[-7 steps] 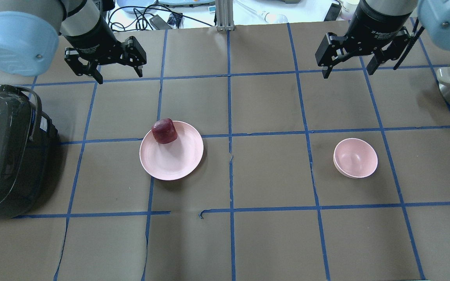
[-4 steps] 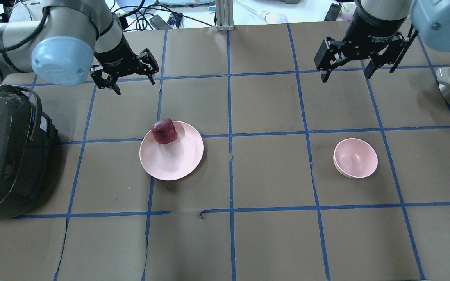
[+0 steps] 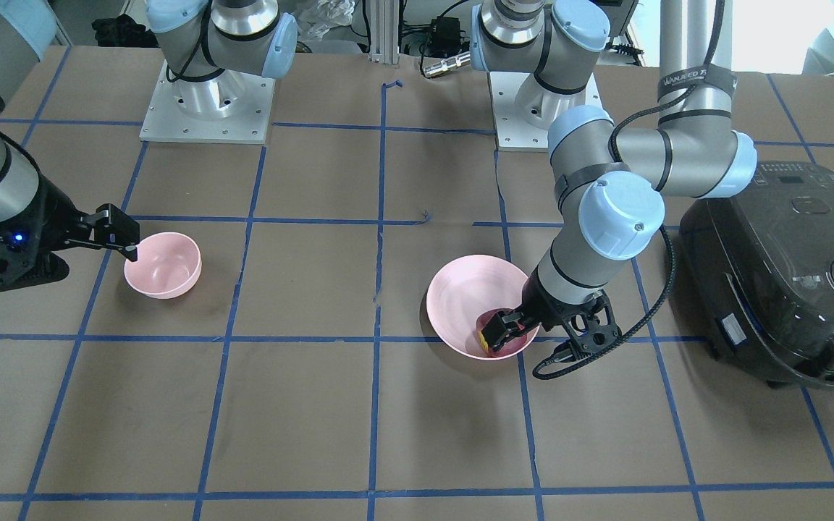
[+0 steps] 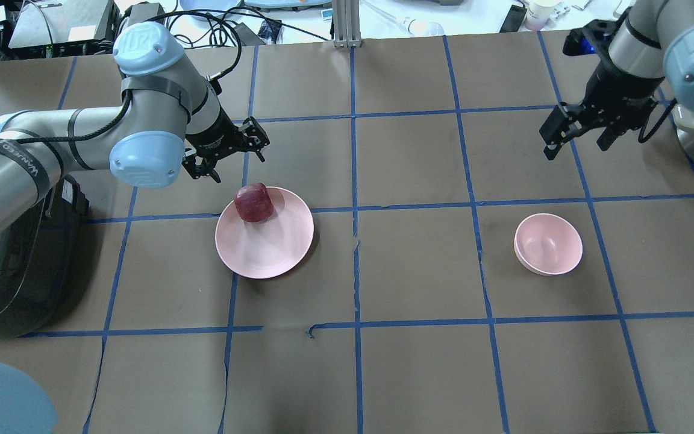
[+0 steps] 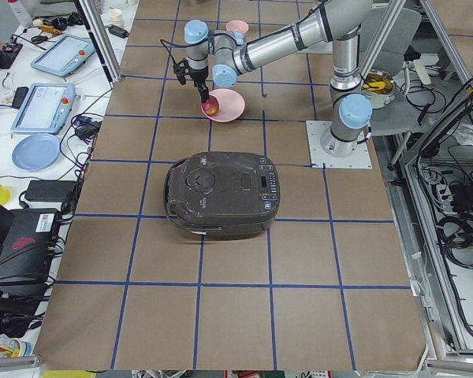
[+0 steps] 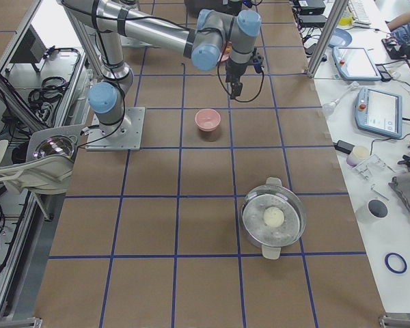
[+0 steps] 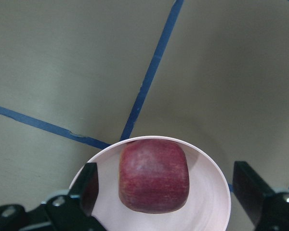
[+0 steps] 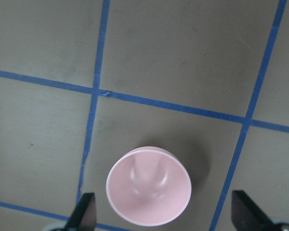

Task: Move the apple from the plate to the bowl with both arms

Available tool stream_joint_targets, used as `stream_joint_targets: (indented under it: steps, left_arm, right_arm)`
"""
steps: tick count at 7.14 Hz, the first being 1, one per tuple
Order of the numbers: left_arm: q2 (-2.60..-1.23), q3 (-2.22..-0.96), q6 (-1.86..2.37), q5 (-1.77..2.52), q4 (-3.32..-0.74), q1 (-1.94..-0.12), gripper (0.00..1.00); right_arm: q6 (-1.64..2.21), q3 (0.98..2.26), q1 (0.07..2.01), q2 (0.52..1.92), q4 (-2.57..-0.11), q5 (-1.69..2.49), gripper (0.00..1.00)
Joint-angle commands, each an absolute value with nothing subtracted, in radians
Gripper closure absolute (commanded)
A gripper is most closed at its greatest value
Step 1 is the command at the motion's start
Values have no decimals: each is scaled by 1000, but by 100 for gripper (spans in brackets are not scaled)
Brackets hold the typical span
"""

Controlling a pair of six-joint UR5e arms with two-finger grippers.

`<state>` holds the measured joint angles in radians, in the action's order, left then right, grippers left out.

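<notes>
Hovering wide open and empty over the dark red round apple (image 4: 253,202) on the shallow pink plate (image 4: 275,247), the left claw (image 7: 166,173) should seemingly centre before descending; the right claw (image 8: 162,195) likewise gapes empty.

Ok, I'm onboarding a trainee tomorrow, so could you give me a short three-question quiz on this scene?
1. True or false: the apple is already in the bowl.
2. Which is nearer the apple: A) the left end effector or B) the right end effector?
3. Fill in: the apple sits on the plate near its ____ (centre or rim).
Key: 1 false; 2 A; 3 rim.
</notes>
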<state>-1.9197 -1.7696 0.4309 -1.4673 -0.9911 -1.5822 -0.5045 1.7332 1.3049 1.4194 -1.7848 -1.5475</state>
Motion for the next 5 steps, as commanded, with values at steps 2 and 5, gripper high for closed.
stream_joint_targets:
  steps: [2,5]
  left_arm:
    - [-1936,-1815,434,-1473,-985,-1586,0]
    - [-1974,-1810,442,-1470,-980,-1586,0]
  right_arm:
    - [-591,1963,1261,1402,-2022,-1563,0]
    - [-591,2014,1241,1332,-2068,-1586,0]
